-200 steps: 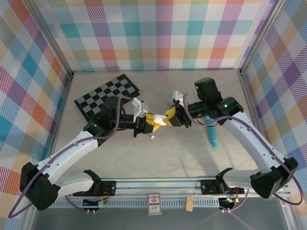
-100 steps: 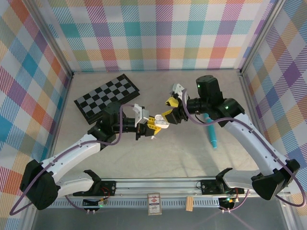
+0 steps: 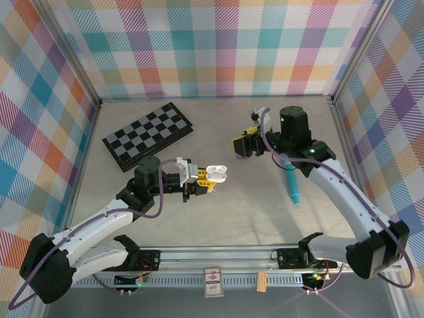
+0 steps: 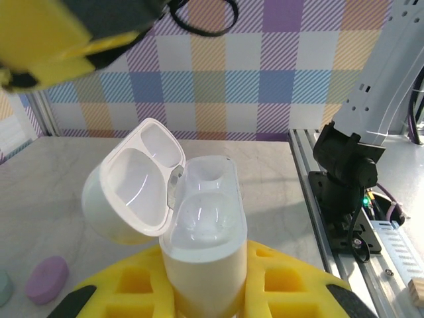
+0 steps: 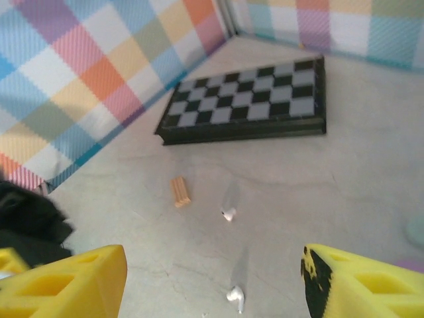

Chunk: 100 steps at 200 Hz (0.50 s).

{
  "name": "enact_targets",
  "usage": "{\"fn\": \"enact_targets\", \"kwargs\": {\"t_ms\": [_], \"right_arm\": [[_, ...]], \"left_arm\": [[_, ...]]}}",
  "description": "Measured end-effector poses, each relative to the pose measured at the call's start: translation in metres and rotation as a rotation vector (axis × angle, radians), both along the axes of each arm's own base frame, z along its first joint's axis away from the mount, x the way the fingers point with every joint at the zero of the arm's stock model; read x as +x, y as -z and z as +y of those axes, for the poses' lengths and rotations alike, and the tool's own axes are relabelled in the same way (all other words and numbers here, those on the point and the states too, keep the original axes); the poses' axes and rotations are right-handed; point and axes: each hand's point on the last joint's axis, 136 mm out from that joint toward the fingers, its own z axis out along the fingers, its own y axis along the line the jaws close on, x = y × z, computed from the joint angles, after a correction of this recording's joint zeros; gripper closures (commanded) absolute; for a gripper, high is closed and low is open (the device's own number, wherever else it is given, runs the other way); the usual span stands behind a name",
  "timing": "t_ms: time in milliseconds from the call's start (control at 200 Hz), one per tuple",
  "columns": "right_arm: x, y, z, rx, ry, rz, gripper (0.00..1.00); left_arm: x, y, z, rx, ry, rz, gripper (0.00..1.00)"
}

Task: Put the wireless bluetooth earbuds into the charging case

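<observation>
Left gripper [image 3: 200, 179]: jaws are pinched on the lower body of the white charging case [image 4: 202, 252], which is held upright between them. Its lid [image 4: 132, 189] is hinged open to the left of the jaws. No bud sits in the wells.

Right gripper [image 5: 212, 283]: jaws are spread wide, with nothing gripped. One white earbud [image 5: 235, 297] is seen on the table [image 5: 344, 185] in the gap between the fingers. A second white earbud [image 5: 228, 214] lies just beyond it. A small wooden block [image 5: 179, 192] is noted near that, ahead and left. The chessboard [image 5: 252, 103] lies farther ahead.
</observation>
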Motion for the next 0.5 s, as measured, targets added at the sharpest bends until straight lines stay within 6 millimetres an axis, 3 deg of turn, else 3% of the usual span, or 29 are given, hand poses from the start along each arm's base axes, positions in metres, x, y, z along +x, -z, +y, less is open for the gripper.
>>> {"fn": "enact_targets", "kwargs": {"t_ms": [210, 345, 500], "right_arm": [[0.024, 0.078, 0.016, -0.087, 0.002, 0.278, 0.28], [0.022, 0.127, 0.031, -0.127, -0.049, 0.440, 0.29], [0.017, 0.172, 0.062, -0.186, -0.145, 0.567, 0.33]], "left_arm": [[-0.010, -0.016, 0.010, -0.044, -0.015, -0.036, 0.93], [-0.014, -0.023, 0.013, -0.061, -0.016, -0.054, 0.93], [-0.017, -0.023, 0.015, -0.056, -0.018, -0.047, 0.92]]}}
